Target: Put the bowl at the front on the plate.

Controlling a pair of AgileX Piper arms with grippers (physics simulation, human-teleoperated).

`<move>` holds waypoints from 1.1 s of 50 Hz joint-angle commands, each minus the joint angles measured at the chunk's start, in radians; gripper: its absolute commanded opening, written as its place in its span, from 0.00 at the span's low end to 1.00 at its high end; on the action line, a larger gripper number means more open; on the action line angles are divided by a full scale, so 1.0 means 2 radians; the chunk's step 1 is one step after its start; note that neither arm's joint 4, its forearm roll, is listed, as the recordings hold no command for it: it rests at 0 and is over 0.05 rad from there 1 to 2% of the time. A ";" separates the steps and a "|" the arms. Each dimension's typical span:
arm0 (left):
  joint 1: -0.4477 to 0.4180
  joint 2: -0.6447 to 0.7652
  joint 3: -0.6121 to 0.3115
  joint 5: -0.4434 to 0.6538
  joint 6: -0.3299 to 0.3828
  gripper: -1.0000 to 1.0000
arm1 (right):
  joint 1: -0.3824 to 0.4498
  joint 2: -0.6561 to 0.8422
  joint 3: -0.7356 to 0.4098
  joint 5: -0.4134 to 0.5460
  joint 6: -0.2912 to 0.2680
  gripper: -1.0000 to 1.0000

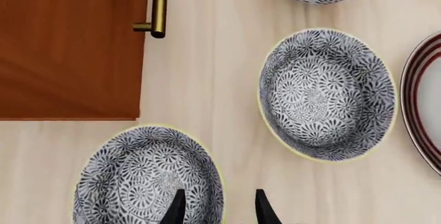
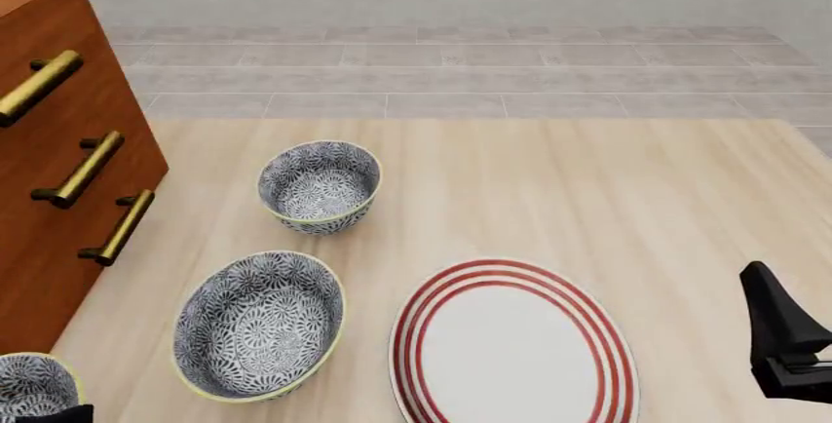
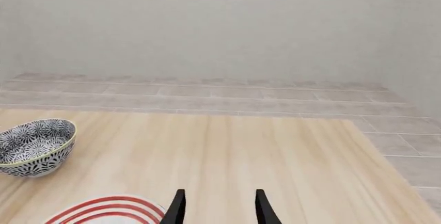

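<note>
The front bowl [image 1: 141,180], blue-and-white floral with a yellowish rim, sits at the table's near left corner [image 2: 33,384]. My left gripper [image 1: 219,208] hangs open above its rim, one finger over the inside and the other over bare table; nothing is held. The plate [image 2: 513,350], white with red rings, lies flat at the front centre and shows at the edge of the left wrist view [image 1: 416,95] and the right wrist view [image 3: 110,208]. My right gripper [image 3: 219,208] is open and empty, right of the plate [image 2: 767,296].
Two look-alike bowls stand further back: the middle one [image 2: 260,326] [image 1: 327,95] just left of the plate, the far one [image 2: 319,184] [image 3: 34,146] behind it. A brown drawer cabinet [image 2: 53,150] with brass handles [image 1: 158,7] lines the left side.
</note>
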 commanded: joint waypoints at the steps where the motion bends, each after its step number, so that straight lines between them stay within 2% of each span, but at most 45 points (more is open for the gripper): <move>1: 0.014 0.000 0.048 -0.019 -0.010 1.00 | -0.001 0.001 0.000 -0.001 0.000 1.00; 9: 0.010 0.007 0.061 -0.039 -0.017 1.00 | -0.001 -0.002 0.000 0.001 0.001 1.00; 18: 0.011 0.040 0.046 -0.078 -0.003 1.00 | -0.003 -0.005 0.000 0.004 0.003 1.00; 26: 0.017 0.070 0.070 -0.123 -0.005 1.00 | -0.004 -0.004 0.000 0.003 0.004 1.00; 37: 0.018 0.095 0.092 -0.158 -0.009 1.00 | -0.003 -0.003 -0.001 0.003 0.003 1.00; 55: 0.019 0.107 0.114 -0.177 -0.021 1.00 | -0.003 -0.006 0.000 0.006 0.001 1.00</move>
